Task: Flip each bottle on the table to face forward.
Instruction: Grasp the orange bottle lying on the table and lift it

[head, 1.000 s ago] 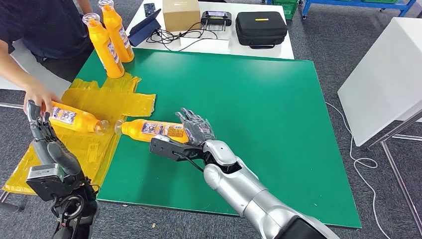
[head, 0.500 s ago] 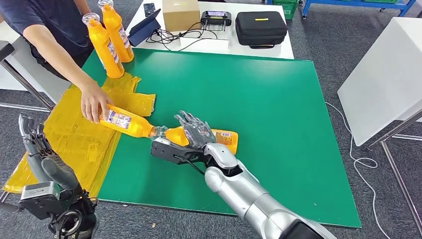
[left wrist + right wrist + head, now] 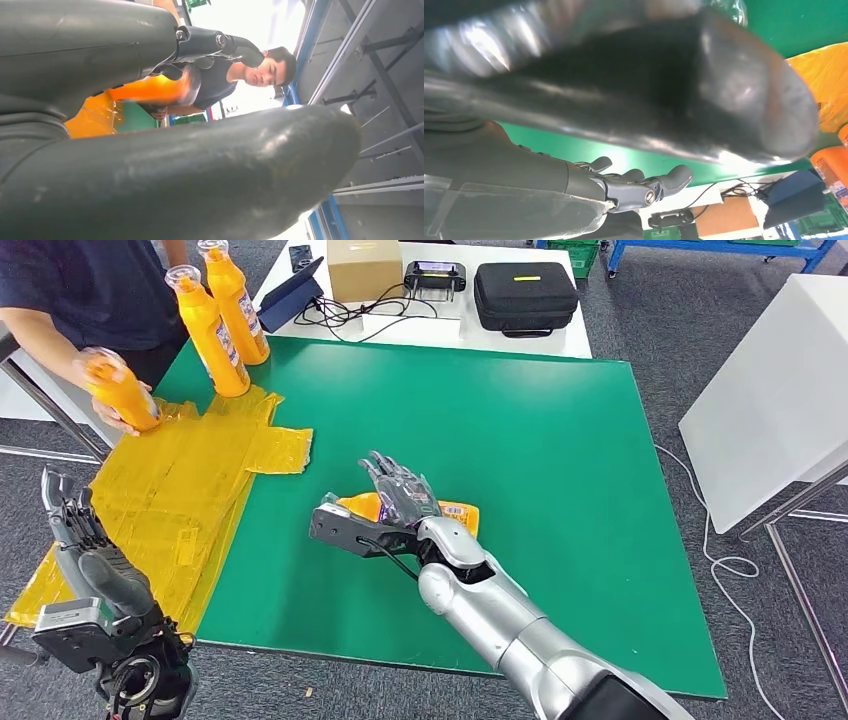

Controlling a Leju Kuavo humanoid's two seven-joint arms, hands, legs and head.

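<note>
Lying on its side on the green mat [image 3: 560, 440], the orange bottle [image 3: 452, 514] runs crosswise directly beneath the right hand [image 3: 400, 498], whose spread fingers hover above its middle. Beyond the mat's near-left corner, the left hand [image 3: 70, 520] is raised, fingers apart, holding nothing.

The right hand [image 3: 400, 502] covers the middle of the lying bottle [image 3: 452, 514], hiding part of its label. The bottle held by the person [image 3: 122, 395] is motion-blurred. The person's head is cut off by the head view's top edge.
</note>
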